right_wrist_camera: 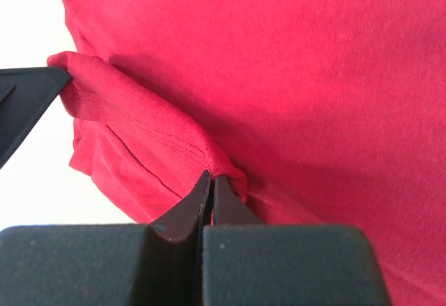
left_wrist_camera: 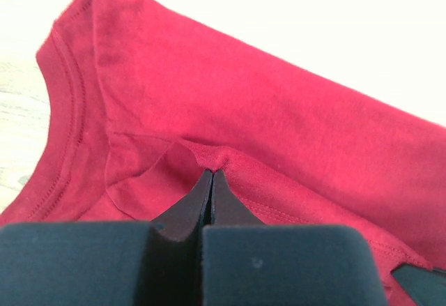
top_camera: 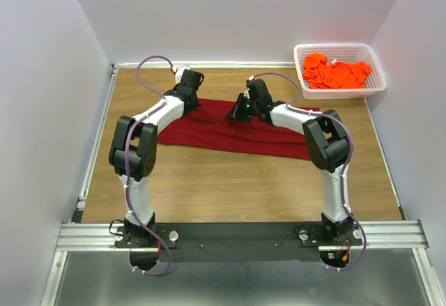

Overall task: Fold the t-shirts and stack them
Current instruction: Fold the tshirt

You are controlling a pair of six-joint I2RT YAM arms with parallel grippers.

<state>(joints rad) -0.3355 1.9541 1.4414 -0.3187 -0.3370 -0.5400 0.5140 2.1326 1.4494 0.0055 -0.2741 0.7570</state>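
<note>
Left of the white basket (top_camera: 339, 47), on the counter (top_camera: 230, 187): maroon t-shirt (top_camera: 230, 135) lying spread out, both of your claws clenched on it.

Your left claw (left_wrist_camera: 212, 173) is at the shirt's end farthest from the basket, fingertips pressed together on a small raised pinch of cloth just beside the stitched collar band. Your right claw (right_wrist_camera: 211, 177) sits over the shirt's middle, between the left claw and the basket, closed on a folded, stitched hem. The orange t-shirts (top_camera: 336, 73) lie heaped inside the basket, well apart from both claws.
</note>
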